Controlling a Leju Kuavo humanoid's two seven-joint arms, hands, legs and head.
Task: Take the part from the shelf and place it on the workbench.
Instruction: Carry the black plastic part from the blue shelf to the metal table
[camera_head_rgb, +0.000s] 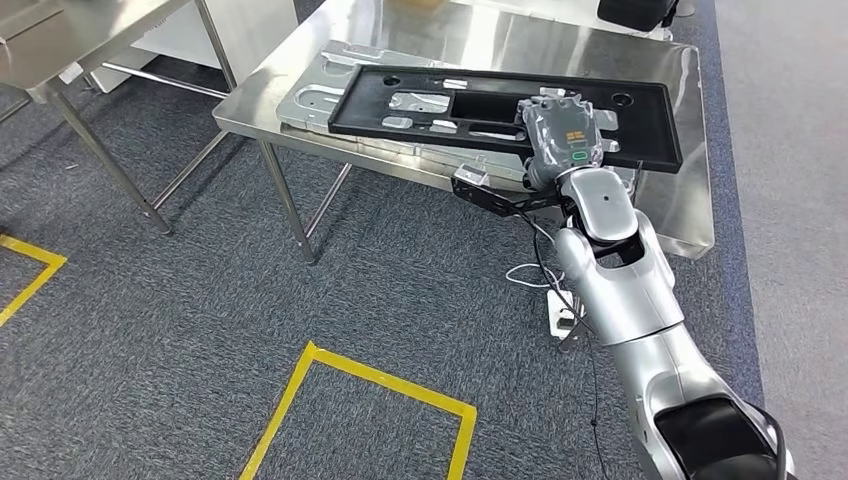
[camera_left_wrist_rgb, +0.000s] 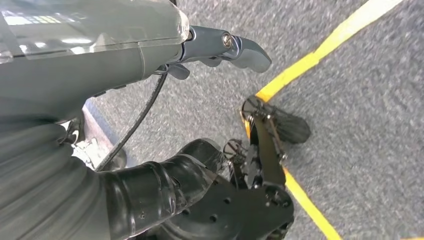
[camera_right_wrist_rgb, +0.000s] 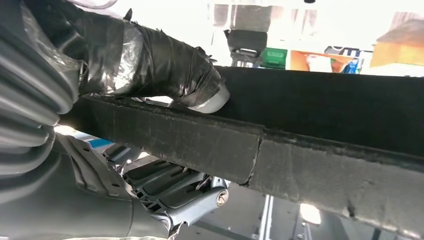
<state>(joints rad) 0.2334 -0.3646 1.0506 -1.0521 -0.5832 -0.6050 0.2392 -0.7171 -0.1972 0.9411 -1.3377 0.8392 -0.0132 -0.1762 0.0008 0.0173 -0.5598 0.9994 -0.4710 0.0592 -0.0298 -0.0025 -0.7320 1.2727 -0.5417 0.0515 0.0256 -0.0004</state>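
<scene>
Right hand (camera_head_rgb: 567, 135) clamped on near long edge of black part (camera_head_rgb: 500, 108), thumb above and fingers beneath, part held above steel workbench (camera_head_rgb: 690, 170) at 1 o'clock; likely rigid, light, awkwardly long: grip mid-edge.

The right hand (camera_right_wrist_rgb: 100, 100) enters from the left edge of the frame, its grey ribbed cover filling the upper and middle left. A dark tape-wrapped finger (camera_right_wrist_rgb: 165, 65) reaches from the upper left toward the centre and presses its pale tip on the upper face of the black part (camera_right_wrist_rgb: 320, 130). The part's thick, rough-textured edge runs as a band from the middle left down to the lower right, with a seam near the centre. Grey fingers (camera_right_wrist_rgb: 180, 195) lie under that edge at the lower centre, so the hand clasps it from both sides. Bright, blurred shapes in green and orange sit along the top.
</scene>
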